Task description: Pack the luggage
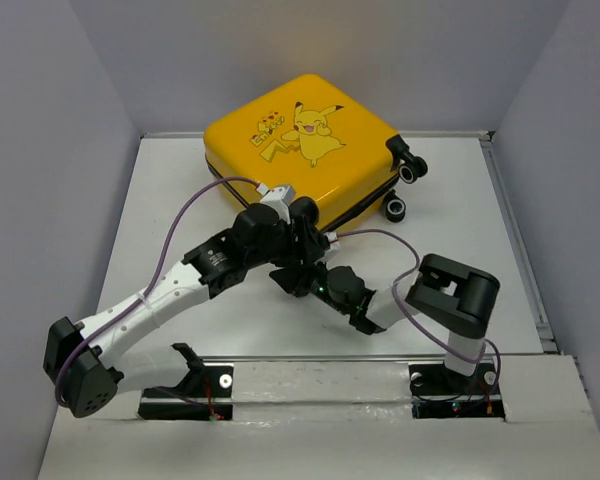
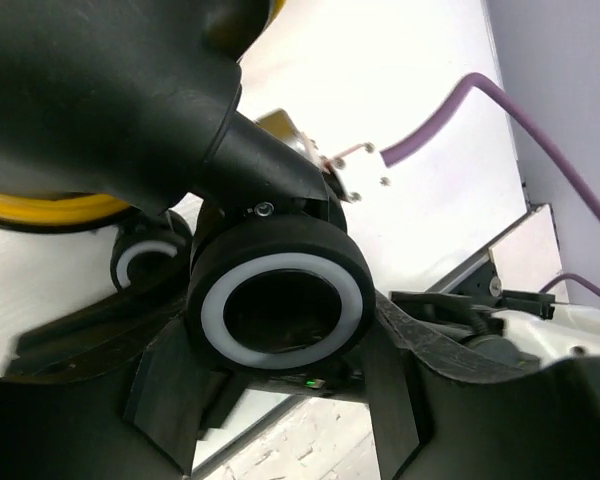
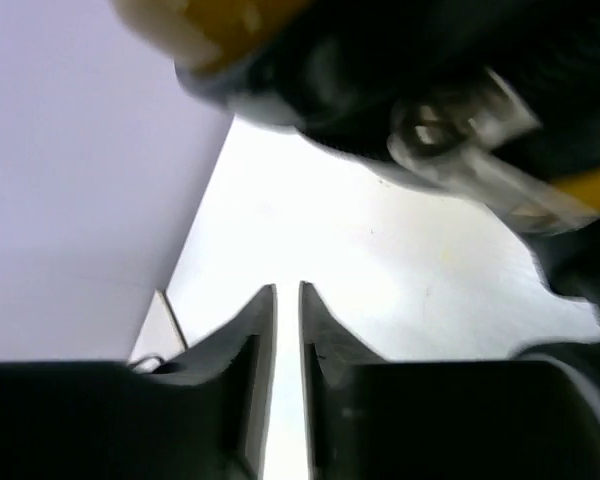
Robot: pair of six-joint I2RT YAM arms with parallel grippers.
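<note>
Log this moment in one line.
luggage: closed, flat on table | left gripper: jaws straddle a wheel, grip unclear | right gripper: nearly shut, empty

Top cam | yellow luggage (image 1: 300, 150) lying flat, print up, upper ctr | 2 wheels (image 1: 412, 171) on its rt edge | L arm (image 1: 170, 290) & R arm (image 1: 460, 295) meet mid-frame by its lower edge

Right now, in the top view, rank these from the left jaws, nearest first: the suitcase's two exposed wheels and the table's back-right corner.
1. Near wheel: to the right, beside the suitcase.
2. Far wheel: farther back and right, at the suitcase's corner.
3. Back-right corner: beyond both wheels.
</note>
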